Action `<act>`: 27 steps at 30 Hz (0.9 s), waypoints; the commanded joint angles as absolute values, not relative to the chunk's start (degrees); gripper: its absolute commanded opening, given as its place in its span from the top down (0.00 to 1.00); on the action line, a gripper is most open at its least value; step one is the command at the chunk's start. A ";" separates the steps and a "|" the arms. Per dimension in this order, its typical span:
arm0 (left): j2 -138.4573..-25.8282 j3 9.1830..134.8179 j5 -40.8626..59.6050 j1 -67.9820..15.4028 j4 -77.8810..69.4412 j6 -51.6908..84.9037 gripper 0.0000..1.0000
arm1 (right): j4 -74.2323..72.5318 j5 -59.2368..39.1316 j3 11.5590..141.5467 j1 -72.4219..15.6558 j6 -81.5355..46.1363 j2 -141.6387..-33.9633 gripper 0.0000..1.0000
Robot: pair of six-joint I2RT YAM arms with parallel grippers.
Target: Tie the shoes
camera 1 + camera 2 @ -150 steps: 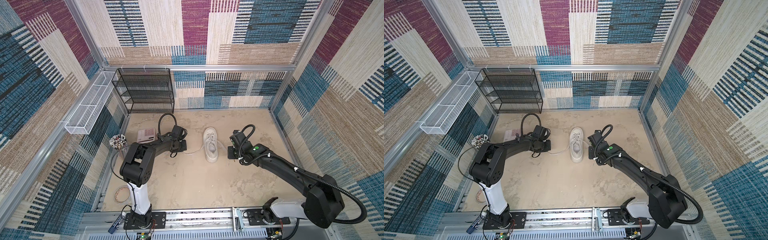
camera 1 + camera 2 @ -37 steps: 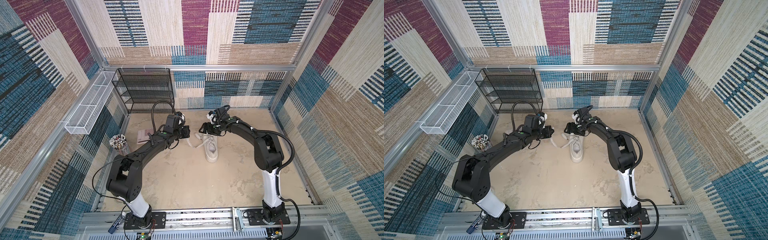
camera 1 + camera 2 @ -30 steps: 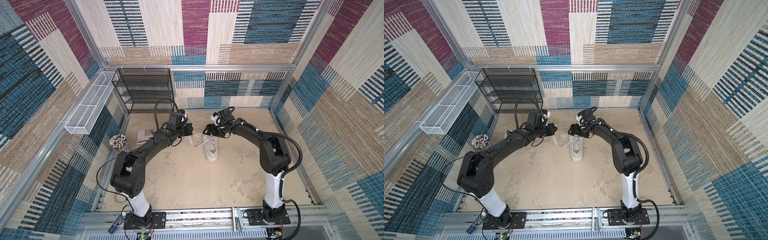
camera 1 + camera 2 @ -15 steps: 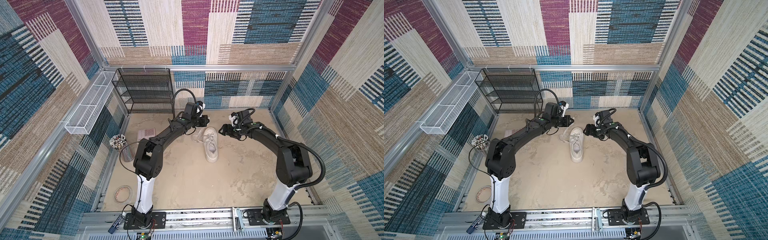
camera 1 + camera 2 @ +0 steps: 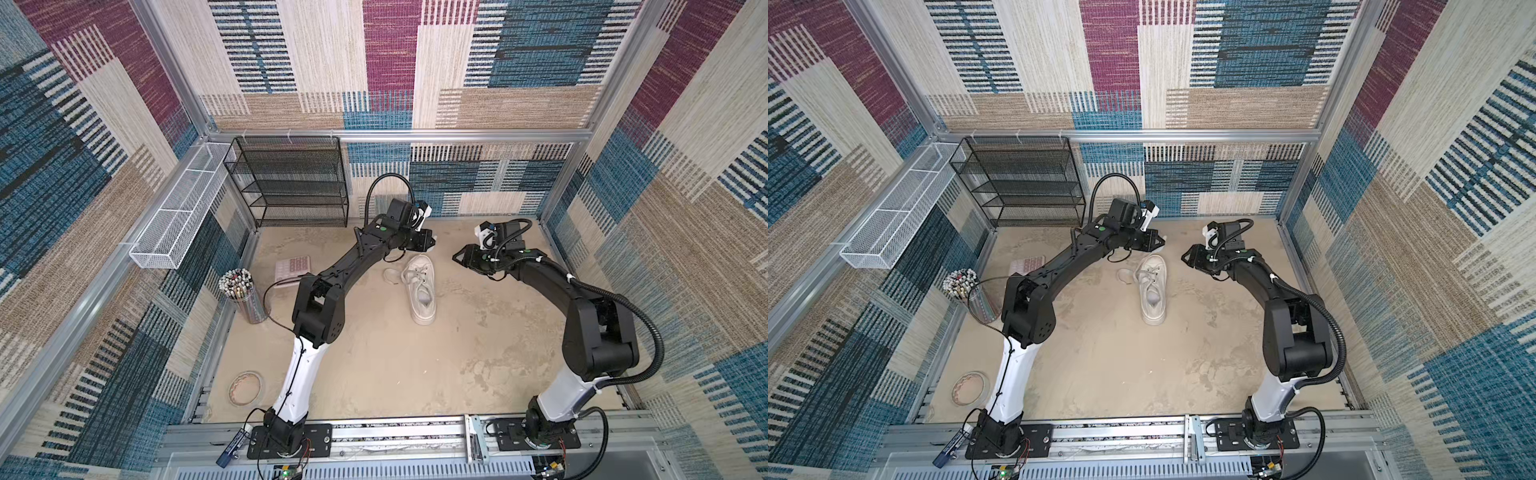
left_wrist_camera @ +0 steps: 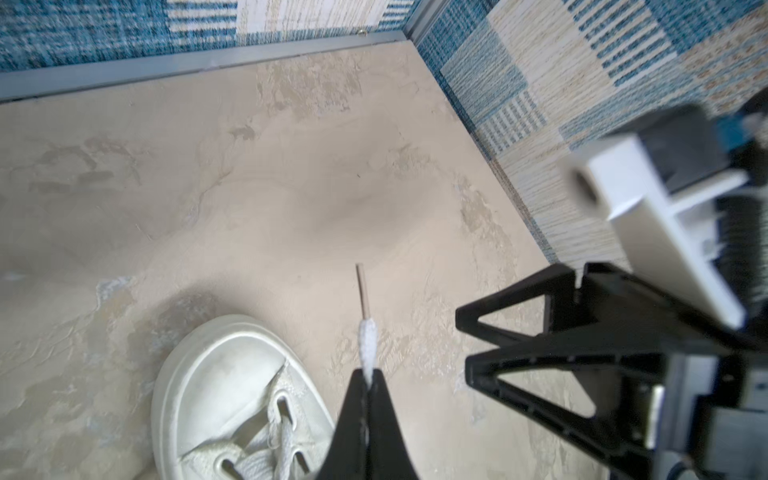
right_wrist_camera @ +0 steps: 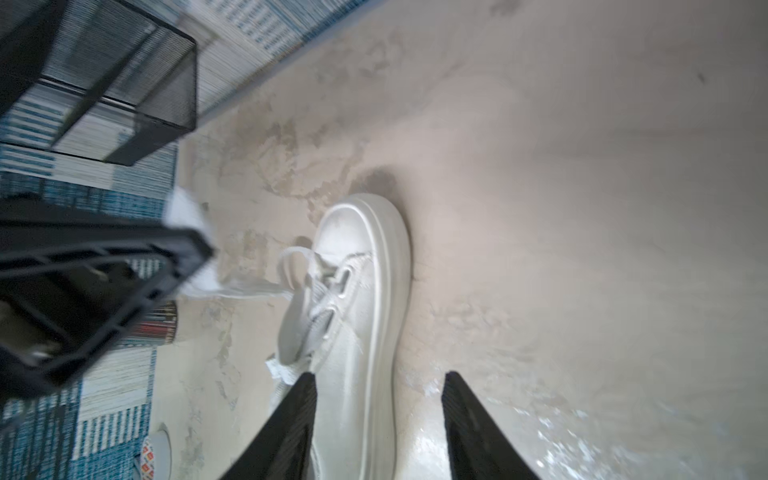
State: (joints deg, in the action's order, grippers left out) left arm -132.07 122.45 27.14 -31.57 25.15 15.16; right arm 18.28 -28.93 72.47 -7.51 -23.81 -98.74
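The shoe [image 5: 422,291] rests on its sole on the sandy surface [image 5: 374,353], toward the back and near the middle in both top views, toe to the back wall and heel to the arm bases.

Left of it, a slack loop of lace [image 5: 387,272] lies on the surface beside the eyelets. The left pincer [image 5: 430,241] hangs just past the toe. In the left wrist view its jaws are pressed together on the end of the lace [image 6: 368,345], and the stiff tip pokes out beyond them. A second ago this pincer was on the left of the toe. It has since carried the lace end across to the far side.

To the right, the right pincer [image 5: 459,257] stands off from the toe, near it but not touching. A second ago it was over the eyelets, close to its partner, and it has now drawn back. In the right wrist view the right pincer [image 7: 376,382] has its jaws apart with nothing between them, and the shoe's side lies just beside one jaw.

My reading is that one lace end has been pulled across the shoe while the other waits. No knot shows yet, so most of the tying is probably still to do.
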 commanded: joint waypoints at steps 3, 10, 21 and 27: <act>-131.19 121.73 28.34 -31.86 27.65 10.42 1.00 | 10.56 -37.91 77.11 -7.58 -27.96 -101.19 0.54; -131.25 121.93 28.67 -32.34 26.76 11.59 1.00 | 7.66 -42.28 78.75 -7.78 -31.41 -104.49 0.62; -130.63 120.90 29.25 -32.78 24.37 12.13 1.00 | 4.21 -45.46 78.07 -8.97 -34.11 -106.71 0.68; -128.39 117.54 28.43 -32.96 21.86 11.86 1.00 | 0.18 -46.55 76.56 -8.97 -37.14 -107.70 0.69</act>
